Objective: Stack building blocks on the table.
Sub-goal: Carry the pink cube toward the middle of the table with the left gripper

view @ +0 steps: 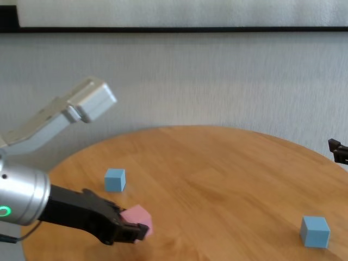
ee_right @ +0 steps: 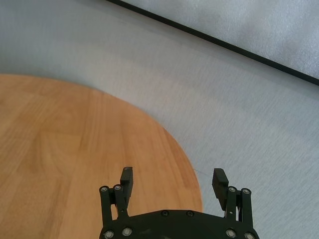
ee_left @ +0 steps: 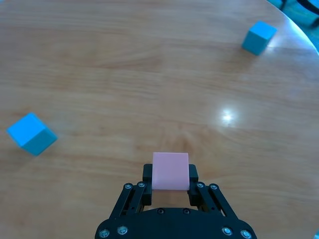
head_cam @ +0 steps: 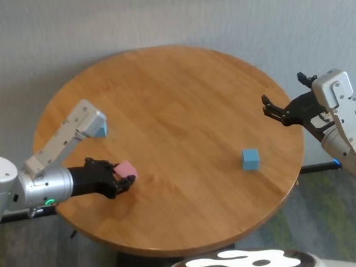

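My left gripper [head_cam: 123, 177] is shut on the pale pink cube [head_cam: 127, 169] at the table's near left, low over the wood. In the left wrist view the pink cube [ee_left: 170, 171] sits between the two fingers [ee_left: 147, 174]. One light blue cube [head_cam: 101, 131] lies farther back on the left, partly hidden behind my left arm. The other light blue cube [head_cam: 250, 159] lies alone at the right. My right gripper [head_cam: 282, 89] is open and empty above the table's right edge. The round wooden table [head_cam: 182, 109] holds both blue cubes.
The table's rim curves close by the right gripper [ee_right: 173, 174], with grey wall beyond it. My left forearm [head_cam: 74, 131] stretches over the table's left part. The chest view shows both blue cubes, left [view: 115, 179] and right [view: 315, 231].
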Controlling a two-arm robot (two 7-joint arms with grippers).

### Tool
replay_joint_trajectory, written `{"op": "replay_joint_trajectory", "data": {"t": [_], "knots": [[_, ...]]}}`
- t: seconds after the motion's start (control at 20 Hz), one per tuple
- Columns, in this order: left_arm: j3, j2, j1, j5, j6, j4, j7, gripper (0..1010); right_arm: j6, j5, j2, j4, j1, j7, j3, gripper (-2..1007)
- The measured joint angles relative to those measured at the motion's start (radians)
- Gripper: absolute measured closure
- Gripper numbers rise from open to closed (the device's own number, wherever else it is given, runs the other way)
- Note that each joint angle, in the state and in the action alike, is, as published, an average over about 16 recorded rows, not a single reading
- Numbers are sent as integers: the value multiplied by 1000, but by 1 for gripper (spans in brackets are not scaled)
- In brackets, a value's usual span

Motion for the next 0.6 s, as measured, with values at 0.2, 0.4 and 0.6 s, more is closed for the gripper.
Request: {"op": "replay_joint_trajectory", "data": {"t": [0.2, 0.4, 0.6], "knots": [[57, -4, -50, 19, -28, 32, -62, 609, 0, 0, 0, 0, 0, 0, 0, 0], [109, -16, -99, 35, -48, 72, -108, 609, 0, 0, 0, 0, 0, 0, 0, 0], [148, -32, -138, 46, -63, 110, -138, 609, 0, 0, 0, 0, 0, 0, 0, 0]]}}
